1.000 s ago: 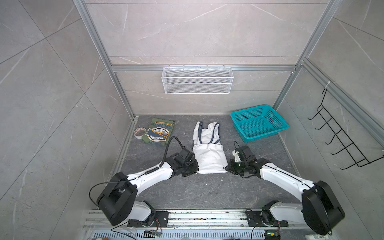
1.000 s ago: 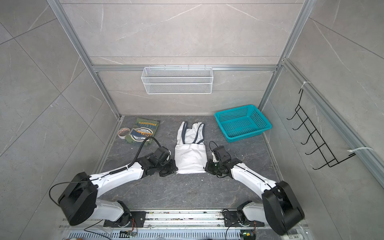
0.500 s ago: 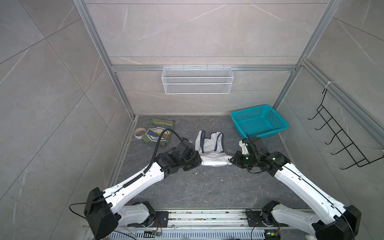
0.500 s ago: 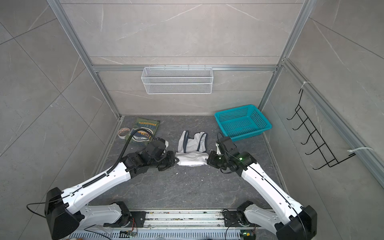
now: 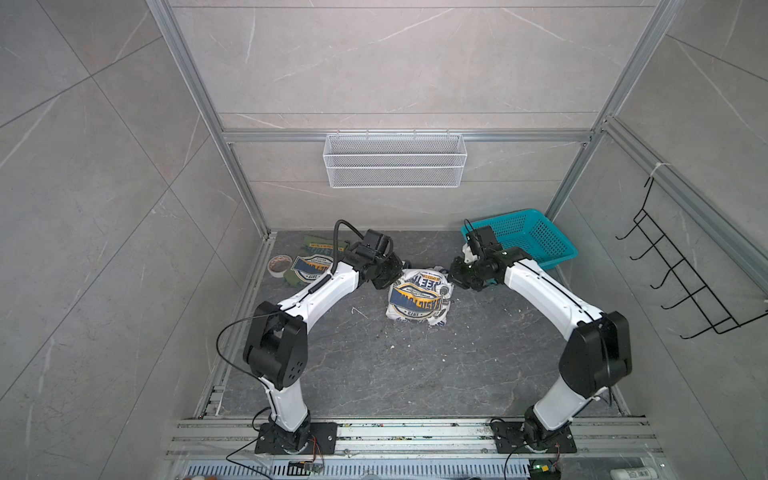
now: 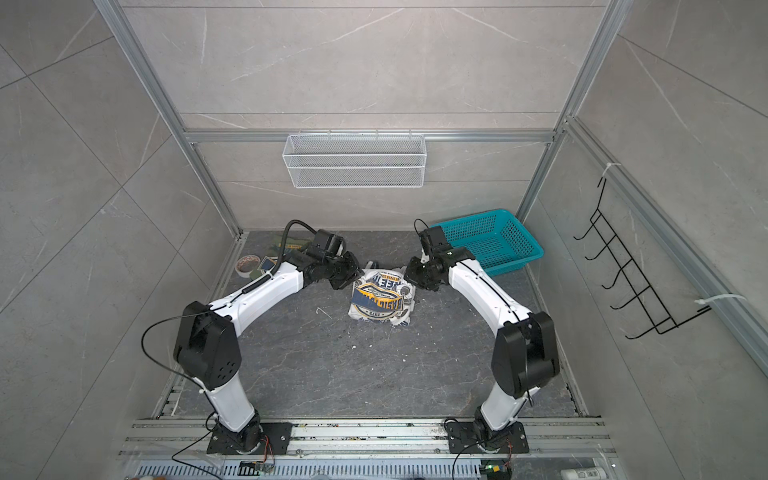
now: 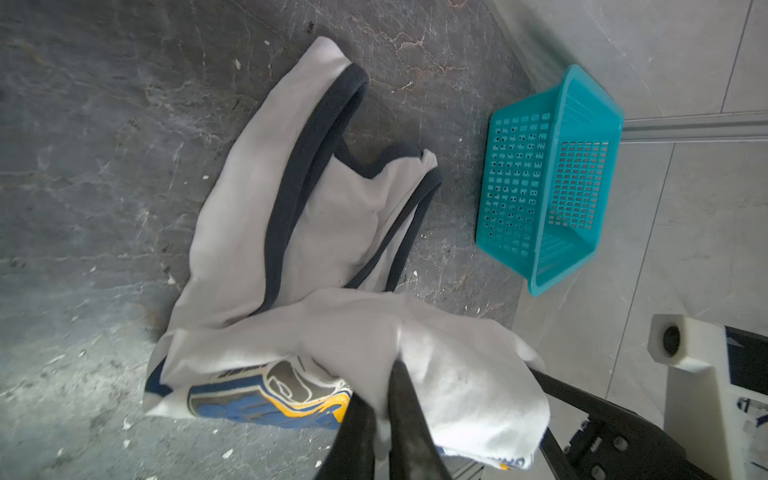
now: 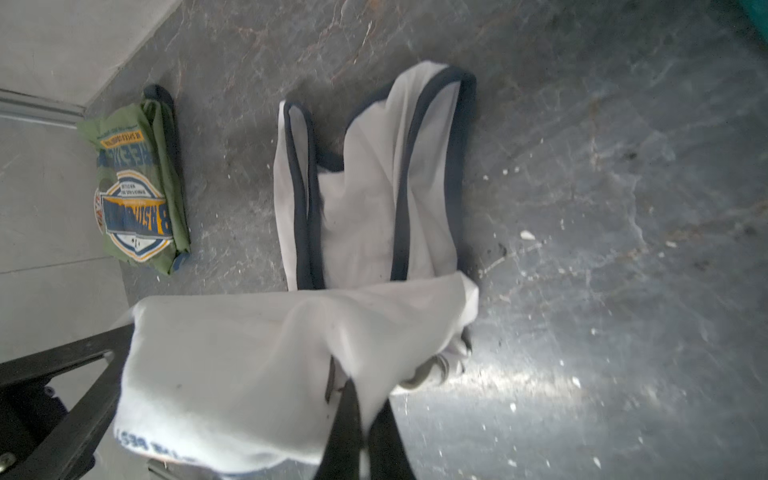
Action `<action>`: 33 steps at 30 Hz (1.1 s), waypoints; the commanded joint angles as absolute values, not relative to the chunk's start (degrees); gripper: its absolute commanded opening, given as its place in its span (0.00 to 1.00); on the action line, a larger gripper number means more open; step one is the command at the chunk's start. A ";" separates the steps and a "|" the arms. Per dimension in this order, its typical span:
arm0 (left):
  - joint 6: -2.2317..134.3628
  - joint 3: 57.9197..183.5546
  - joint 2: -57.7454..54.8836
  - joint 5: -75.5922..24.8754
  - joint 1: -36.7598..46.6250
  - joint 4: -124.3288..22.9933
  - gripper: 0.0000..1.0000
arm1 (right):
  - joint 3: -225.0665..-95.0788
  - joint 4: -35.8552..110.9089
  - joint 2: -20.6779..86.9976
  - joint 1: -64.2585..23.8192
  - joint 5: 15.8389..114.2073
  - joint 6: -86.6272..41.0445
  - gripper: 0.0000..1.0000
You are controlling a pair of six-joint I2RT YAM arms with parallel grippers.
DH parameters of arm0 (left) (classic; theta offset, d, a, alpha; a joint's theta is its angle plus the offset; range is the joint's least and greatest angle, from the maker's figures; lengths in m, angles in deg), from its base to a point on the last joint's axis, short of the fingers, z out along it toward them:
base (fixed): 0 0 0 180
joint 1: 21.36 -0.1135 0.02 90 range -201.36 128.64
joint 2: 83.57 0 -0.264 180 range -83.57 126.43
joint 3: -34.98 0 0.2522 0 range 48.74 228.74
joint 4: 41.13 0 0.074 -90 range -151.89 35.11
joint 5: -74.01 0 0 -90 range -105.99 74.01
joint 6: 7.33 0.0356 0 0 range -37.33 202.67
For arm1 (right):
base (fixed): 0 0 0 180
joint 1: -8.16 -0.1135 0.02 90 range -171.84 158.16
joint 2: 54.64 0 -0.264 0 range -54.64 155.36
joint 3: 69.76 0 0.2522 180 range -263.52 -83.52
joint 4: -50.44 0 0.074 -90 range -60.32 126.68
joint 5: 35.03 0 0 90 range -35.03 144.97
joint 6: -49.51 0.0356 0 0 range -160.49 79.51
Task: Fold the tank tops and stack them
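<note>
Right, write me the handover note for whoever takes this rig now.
Left gripper: shut on a corner of the white tank top's folded-over edge.
Right gripper: shut on the other corner.
White tank top: mid-table, half folded, graphic up, straps uncovered.
Olive green tank top: folded, far left, apart.
Done: olive fold.
To do: release, finish the white fold, stack both.

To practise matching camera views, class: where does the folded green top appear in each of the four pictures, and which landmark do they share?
In a top view: green top at the left rear, partly behind the left arm.
In a top view: same corner, mostly hidden by that arm.
Left wrist: not in it.
Right wrist: by the wall, apart from the white top.
Shared landmark: white top.
</note>
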State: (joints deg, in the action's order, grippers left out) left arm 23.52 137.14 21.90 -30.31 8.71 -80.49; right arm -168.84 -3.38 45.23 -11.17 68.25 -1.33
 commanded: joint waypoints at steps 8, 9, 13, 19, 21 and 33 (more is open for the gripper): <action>22.38 153.30 39.24 -38.02 3.57 -75.91 0.27 | -179.88 -2.28 59.22 -6.58 70.09 -1.95 0.10; 22.34 154.65 40.55 -38.16 3.27 -76.19 0.31 | -180.97 -2.26 60.42 -6.28 70.26 -2.17 0.20; 22.94 157.54 42.38 -36.38 2.18 -76.72 0.46 | -187.93 -4.25 65.46 -5.46 69.11 -4.34 0.54; 33.22 158.73 37.35 -28.91 1.75 -83.74 0.70 | -186.93 -6.19 63.78 -5.86 66.64 -8.19 0.65; 36.97 155.28 34.81 -28.98 1.82 -83.72 0.74 | -179.95 -2.31 59.63 -6.27 66.66 -7.97 0.67; 51.19 150.67 39.61 -29.76 3.14 -82.20 0.75 | -160.52 11.64 53.21 -7.74 68.51 -8.79 0.74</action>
